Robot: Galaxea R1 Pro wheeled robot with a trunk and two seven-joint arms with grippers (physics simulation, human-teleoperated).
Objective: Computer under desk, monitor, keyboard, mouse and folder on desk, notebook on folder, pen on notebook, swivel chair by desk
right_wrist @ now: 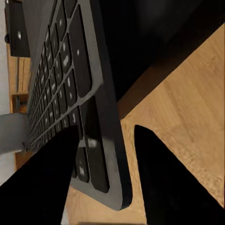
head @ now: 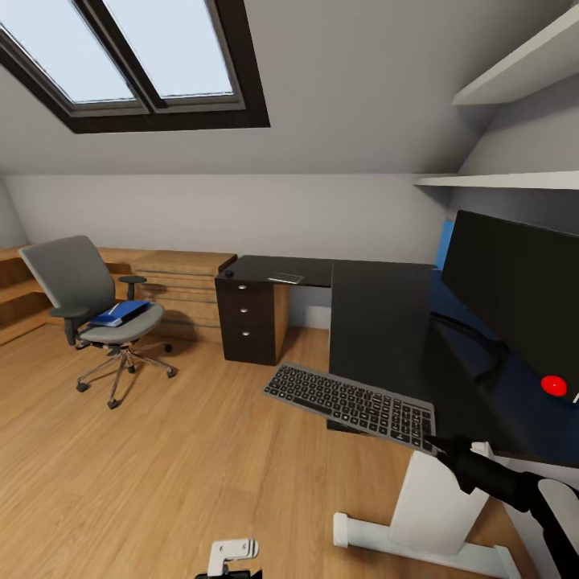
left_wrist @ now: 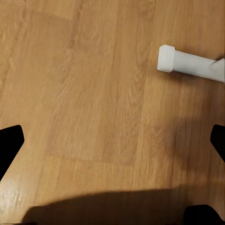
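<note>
Lower right of the head view, the right gripper [head: 437, 441] reaches up-left, its 2 fingers clamped on the keyboard [head: 351, 403], held level beside the desk [head: 378, 322] edge.

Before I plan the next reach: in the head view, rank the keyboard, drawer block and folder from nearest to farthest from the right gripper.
1. Keyboard: held by its end in the right gripper, at the desk's front edge.
2. Drawer block: under the desk's far wing.
3. Folder: on the chair seat, far across the room.
</note>
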